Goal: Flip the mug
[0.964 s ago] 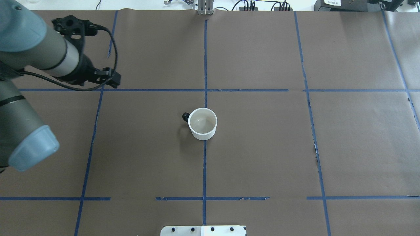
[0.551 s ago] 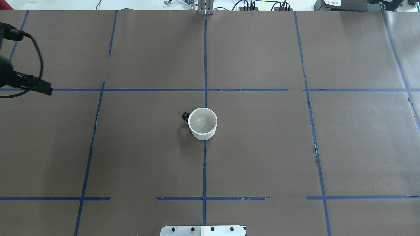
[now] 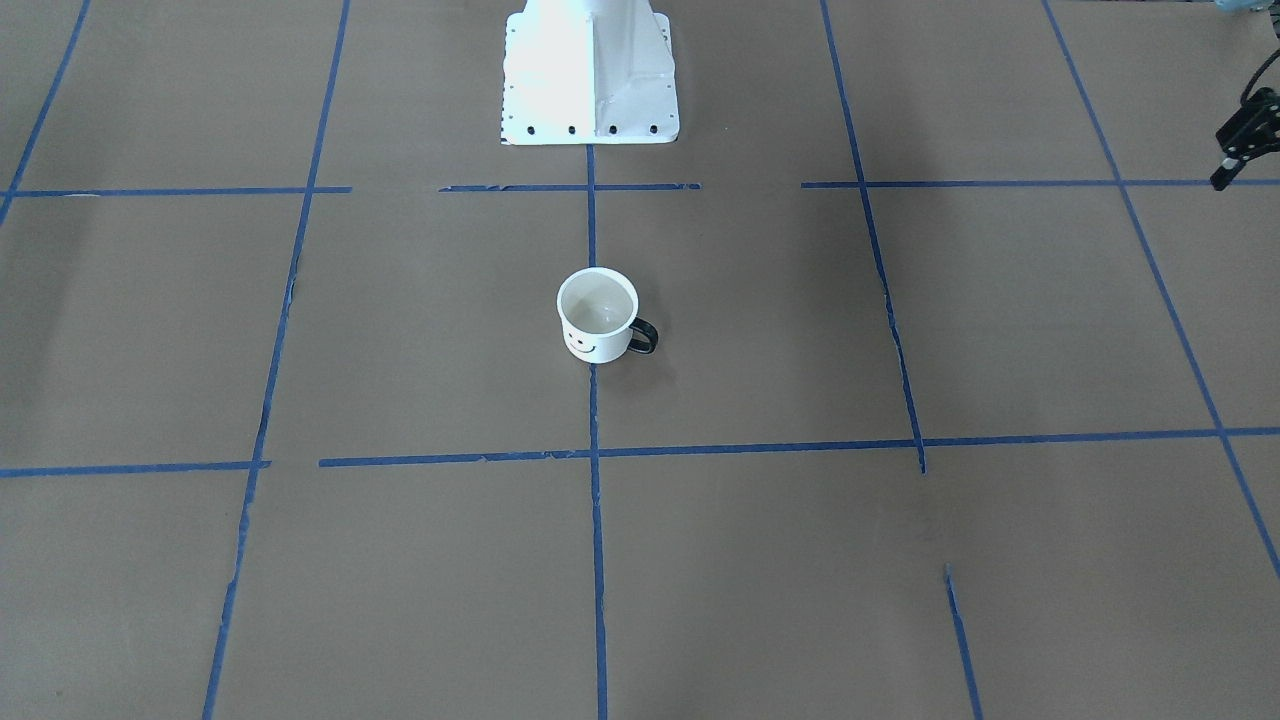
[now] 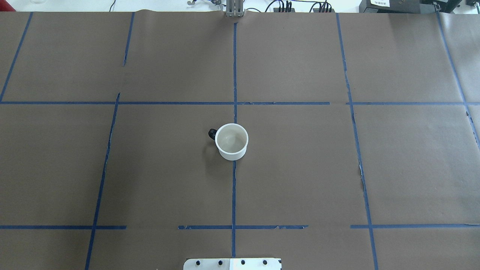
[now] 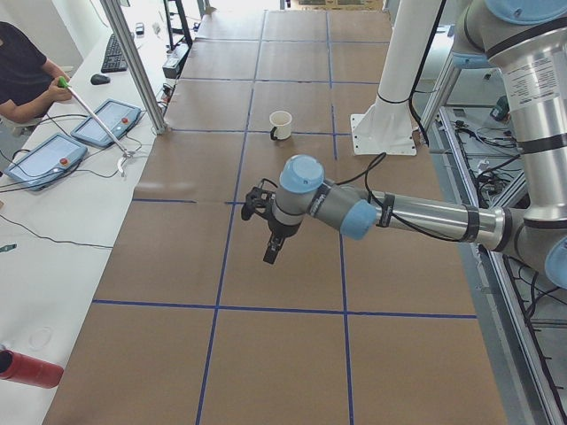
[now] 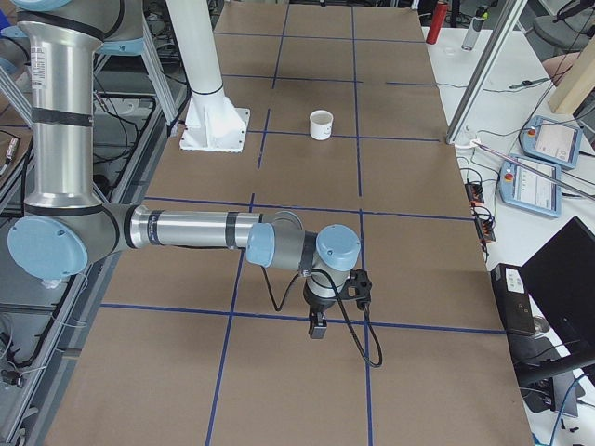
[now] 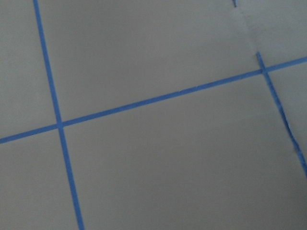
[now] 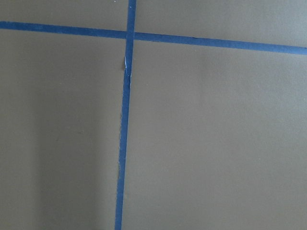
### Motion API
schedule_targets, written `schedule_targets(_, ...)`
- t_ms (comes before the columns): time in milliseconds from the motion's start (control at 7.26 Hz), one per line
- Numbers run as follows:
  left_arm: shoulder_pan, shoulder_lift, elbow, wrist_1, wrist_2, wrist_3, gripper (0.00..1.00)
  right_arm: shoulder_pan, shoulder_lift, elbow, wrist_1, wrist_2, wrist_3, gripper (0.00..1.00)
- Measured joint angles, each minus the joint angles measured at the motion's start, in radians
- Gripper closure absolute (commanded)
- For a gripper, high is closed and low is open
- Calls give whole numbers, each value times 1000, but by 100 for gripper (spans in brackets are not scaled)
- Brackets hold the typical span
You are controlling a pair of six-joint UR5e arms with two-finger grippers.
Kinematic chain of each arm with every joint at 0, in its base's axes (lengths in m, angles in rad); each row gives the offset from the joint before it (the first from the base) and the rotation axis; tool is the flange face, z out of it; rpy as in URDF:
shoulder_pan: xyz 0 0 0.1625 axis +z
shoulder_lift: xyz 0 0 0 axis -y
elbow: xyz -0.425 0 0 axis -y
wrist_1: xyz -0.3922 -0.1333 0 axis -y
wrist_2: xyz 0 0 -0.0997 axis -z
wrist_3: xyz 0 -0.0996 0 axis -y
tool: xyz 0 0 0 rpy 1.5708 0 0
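The small white mug (image 4: 231, 141) stands upright, mouth up, at the table's middle, with its black handle toward the robot's left. Its smiley face shows in the front-facing view (image 3: 597, 328). It also shows in the left view (image 5: 281, 124) and the right view (image 6: 321, 124). My left gripper (image 5: 271, 251) hangs over the table far from the mug. Only a black part of that arm (image 3: 1243, 143) shows at the front-facing view's edge, so I cannot tell its state. My right gripper (image 6: 317, 325) hangs near the table's other end, and I cannot tell its state. Both wrist views show only paper and tape.
Brown paper with blue tape lines (image 4: 234, 75) covers the table. The robot's white base (image 3: 590, 70) stands at the near edge. An aluminium post (image 5: 133, 66), control tablets (image 5: 44, 159) and an operator (image 5: 22, 75) are beside the table's far side.
My left arm has swung away to the left and left the overhead view. The mug has not moved.
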Motion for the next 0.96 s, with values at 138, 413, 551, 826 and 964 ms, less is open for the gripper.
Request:
schedule_targets(138, -82, 24, 55, -10, -16, 82, 0, 0, 0, 0, 0, 0, 0, 0)
schedule_targets(413, -148, 42, 82, 45, -22, 135, 0, 0, 0, 0, 0, 0, 0, 0)
schedule_targets(551, -154, 1, 77, 152, -22, 138, 0, 0, 0, 0, 0, 0, 0, 0)
schedule_targets(826, -155, -116, 106, 330, -21, 214, 0, 0, 0, 0, 0, 0, 0, 0)
schedule_targets(964, -156, -186, 160, 362, -21, 238, 0, 0, 0, 0, 0, 0, 0, 0)
